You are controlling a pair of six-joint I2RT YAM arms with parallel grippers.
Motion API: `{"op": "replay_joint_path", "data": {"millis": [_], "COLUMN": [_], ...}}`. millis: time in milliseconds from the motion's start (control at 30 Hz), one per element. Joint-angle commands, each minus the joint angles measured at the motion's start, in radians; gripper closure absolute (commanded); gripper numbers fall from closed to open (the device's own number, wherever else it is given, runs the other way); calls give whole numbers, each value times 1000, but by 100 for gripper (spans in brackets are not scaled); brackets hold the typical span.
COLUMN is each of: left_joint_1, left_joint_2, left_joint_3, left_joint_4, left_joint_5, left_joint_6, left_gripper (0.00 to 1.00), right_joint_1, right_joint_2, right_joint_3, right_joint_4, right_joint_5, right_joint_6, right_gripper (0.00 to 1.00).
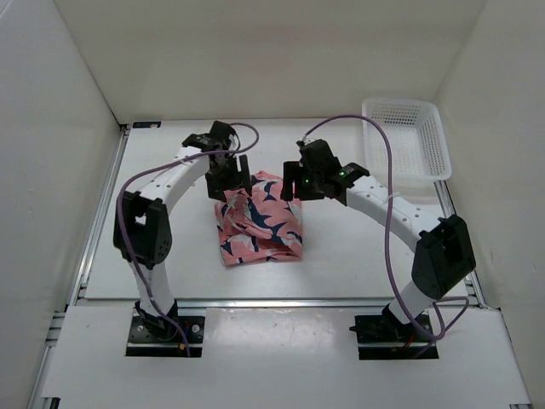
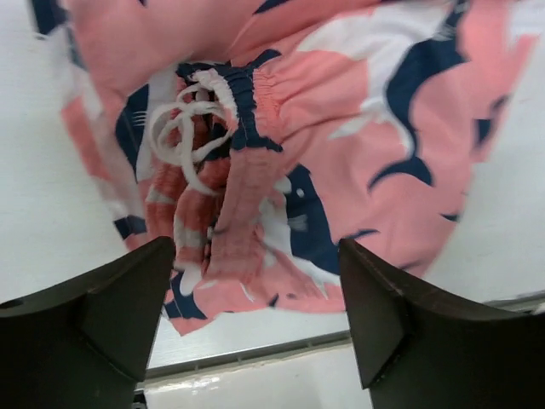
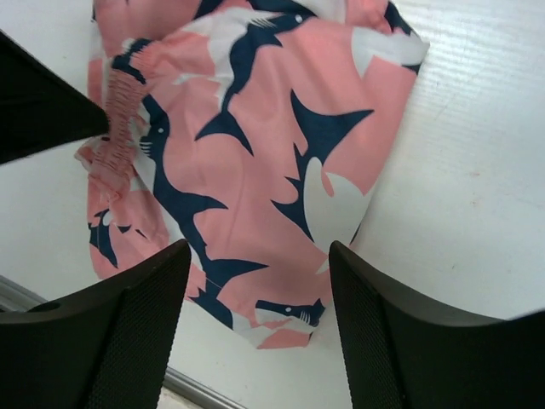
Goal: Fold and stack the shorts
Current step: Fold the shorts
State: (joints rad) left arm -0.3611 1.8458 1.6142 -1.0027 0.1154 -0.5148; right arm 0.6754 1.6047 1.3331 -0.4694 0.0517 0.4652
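— Top view?
— Found the shorts [image 1: 260, 223] roughly folded mid-table, well apart from the basket [image 1: 400, 104], with left gripper [image 1: 230, 189] and right gripper [image 1: 298, 186] poised over the far edge.
— Left wrist?
— Showed jaws spread, gripping nothing, above a bunched waistband [image 2: 255, 94] and loose drawstring [image 2: 180, 128].
— Right wrist?
— Likewise spread and empty, over smoother fabric. Probably needed to flatten that bunching first, then pinch both corners low and evenly.

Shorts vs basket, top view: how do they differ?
The shorts are soft pink fabric with a navy-and-white print; the basket is white plastic mesh. The shorts lie bunched in the middle of the table; the basket sits open side up at its far right corner, with nothing in it. Both rest on the table.
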Motion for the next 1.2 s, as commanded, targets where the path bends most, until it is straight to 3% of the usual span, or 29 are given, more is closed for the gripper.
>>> {"op": "replay_joint_path", "data": {"millis": [0,33,67,167,200,233,367,567,700,800,933,967,1000,1067,1167], "left_joint_1": [-18,-18,-18,-18,-18,-18,-18,43,80,90,90,90,90,99,99], "left_joint_2": [88,101,115,115,115,115,70,-94,-94,-73,-20,-11,-11,-11,-66], "left_joint_3": [-3,-4,-14,-14,-4,6,47,-52,-152,-212,-241,-241,-255,-270,-283], "left_joint_4": [-10,1,13,13,13,3,-65,-85,-47,1,24,24,24,24,24], "left_joint_5": [7,16,26,26,26,38,9,-11,-20,-11,-48,-69,-69,-86,-86], "left_joint_6": [41,41,41,41,41,51,42,9,9,-10,-21,-21,-31,-31,-31], "left_gripper": [13,17,33,65,86,90,90,90,90,90,90,86,73,54,34], "right_joint_1": [-34,-45,-45,-45,-54,-54,-54,-42,15,64,130,145,145,154,154], "right_joint_2": [-3,-3,-3,-3,-3,-3,-3,38,136,202,303,352,375,431,440], "right_joint_3": [-11,-11,-11,-11,-11,-11,-2,50,90,104,104,113,113,113,104], "right_joint_4": [8,8,8,-2,-2,-11,-23,-48,-48,-23,17,26,26,35,46], "right_joint_5": [-98,-98,-108,-108,-108,-108,-108,-99,-159,-194,-208,-208,-208,-184,-161], "right_joint_6": [26,26,26,26,26,17,7,-25,-25,-25,-25,-16,-16,9,38], "right_gripper": [29,29,30,35,35,35,44,44,87,98,98,98,98,100,100]}}
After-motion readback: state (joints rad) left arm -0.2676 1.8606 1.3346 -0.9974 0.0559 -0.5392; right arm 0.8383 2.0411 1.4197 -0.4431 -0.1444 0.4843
